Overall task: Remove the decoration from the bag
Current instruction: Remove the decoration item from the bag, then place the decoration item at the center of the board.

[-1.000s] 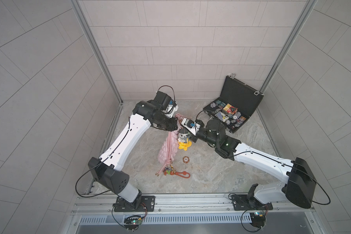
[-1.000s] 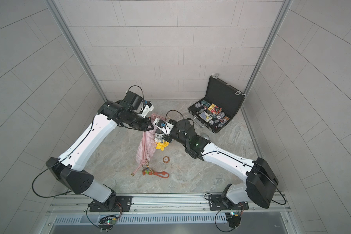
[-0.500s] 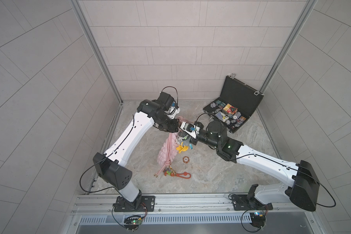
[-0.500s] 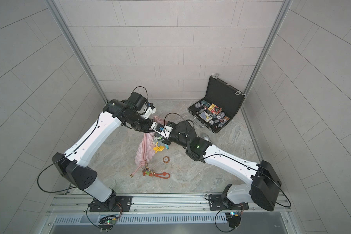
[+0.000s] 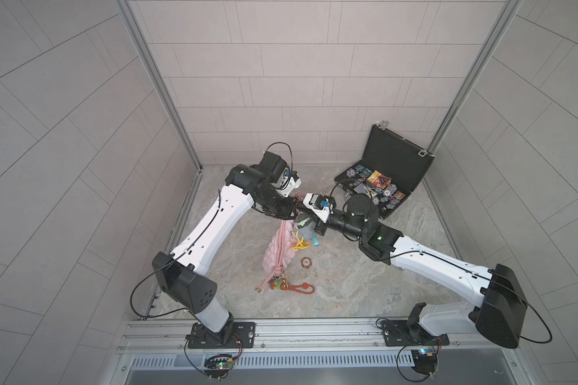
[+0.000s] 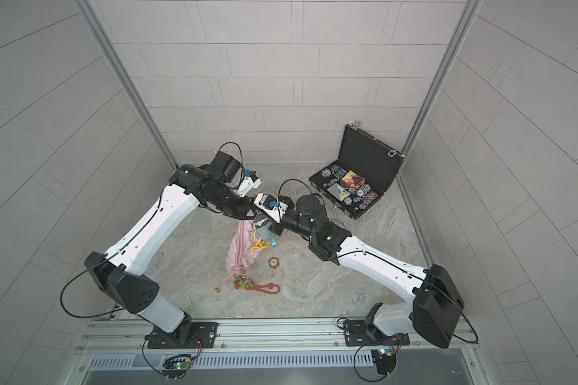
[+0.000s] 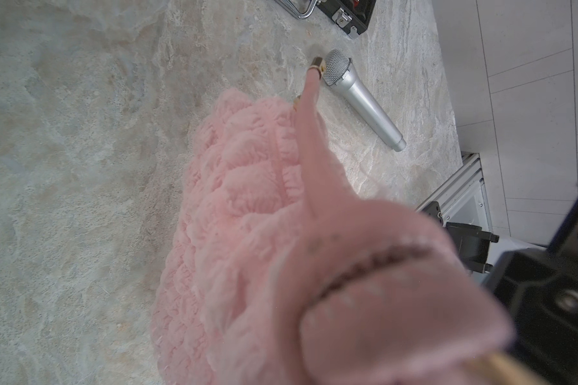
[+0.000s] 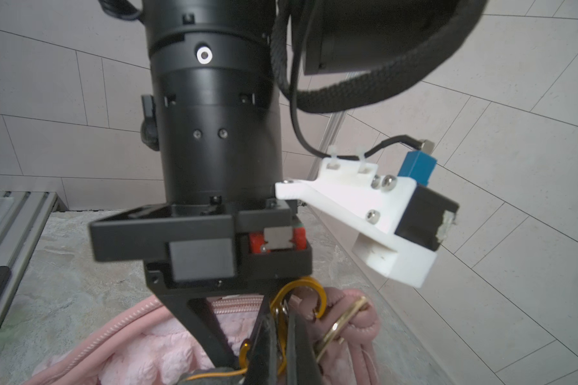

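Both arms raised, pincers meeting at bag (image 5: 277, 253), seemingly.

The bag (image 5: 277, 253) hangs between both arms, the open case (image 5: 386, 173) behind right.

The marbled stone tabletop (image 5: 347, 286) carries several things. At the far right corner sits an open black case (image 5: 386, 173) with poker chips and cards inside. Near the middle lies 1 small round orange disc (image 5: 305, 262), and closer to the front edge an orange-red looped charm (image 5: 297, 288). The lower end of the pink bag (image 5: 276, 256) seems to reach the surface. A silver microphone (image 7: 357, 96) lies flat on it too.
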Controlling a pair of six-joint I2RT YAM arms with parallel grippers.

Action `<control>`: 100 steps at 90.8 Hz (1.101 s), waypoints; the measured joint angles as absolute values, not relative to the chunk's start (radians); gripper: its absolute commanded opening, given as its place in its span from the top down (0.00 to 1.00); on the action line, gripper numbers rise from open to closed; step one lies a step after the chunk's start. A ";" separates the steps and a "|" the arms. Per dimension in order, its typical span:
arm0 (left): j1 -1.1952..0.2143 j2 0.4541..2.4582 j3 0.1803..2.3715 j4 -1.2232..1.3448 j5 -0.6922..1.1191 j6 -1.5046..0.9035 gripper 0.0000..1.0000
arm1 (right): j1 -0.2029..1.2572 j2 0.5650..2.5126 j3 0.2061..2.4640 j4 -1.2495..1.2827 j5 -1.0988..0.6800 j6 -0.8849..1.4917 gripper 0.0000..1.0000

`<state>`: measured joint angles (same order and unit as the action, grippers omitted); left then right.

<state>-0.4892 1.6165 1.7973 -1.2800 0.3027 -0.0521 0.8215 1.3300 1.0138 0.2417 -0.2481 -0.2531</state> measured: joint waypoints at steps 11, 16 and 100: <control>-0.488 1.615 1.796 -1.280 0.296 -0.052 1.00 | 0.820 1.321 1.013 0.236 -0.267 -0.247 1.00; -0.483 1.615 1.796 -1.280 0.292 -0.053 1.00 | 0.820 1.305 1.010 0.228 -0.273 -0.245 1.00; -0.252 1.613 1.686 -1.135 0.169 -0.058 0.99 | 0.654 1.434 0.916 -0.140 -0.416 -0.081 1.00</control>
